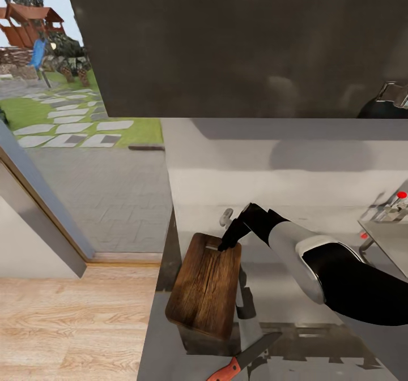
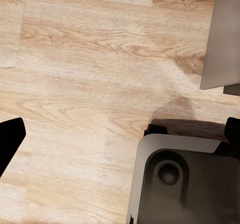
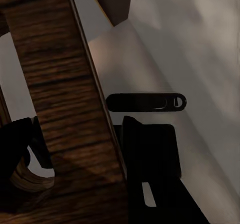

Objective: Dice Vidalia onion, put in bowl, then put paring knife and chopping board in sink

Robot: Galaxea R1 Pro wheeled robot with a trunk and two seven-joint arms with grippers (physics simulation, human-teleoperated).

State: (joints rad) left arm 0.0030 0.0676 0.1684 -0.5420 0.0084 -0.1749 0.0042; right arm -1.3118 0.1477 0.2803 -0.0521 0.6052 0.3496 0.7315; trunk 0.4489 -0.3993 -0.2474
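The right end effector point(image 1: 228, 244) clamps the far edge of the chopping board point(image 1: 205, 283), tilted off the countertop point(image 1: 317, 200).

Wood floor point(image 1: 68, 324), open door to garden point(image 1: 68, 120).

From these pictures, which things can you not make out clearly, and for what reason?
- Sink: cut off by the head view's right edge; its basin is not visible.
- Paring knife: handle end cut off by the head view's bottom edge.
- Right gripper: at the chopping board edge, but dark fingers hide the actual contact.
- Left gripper: fingertips cut off by the left wrist view's side edges.
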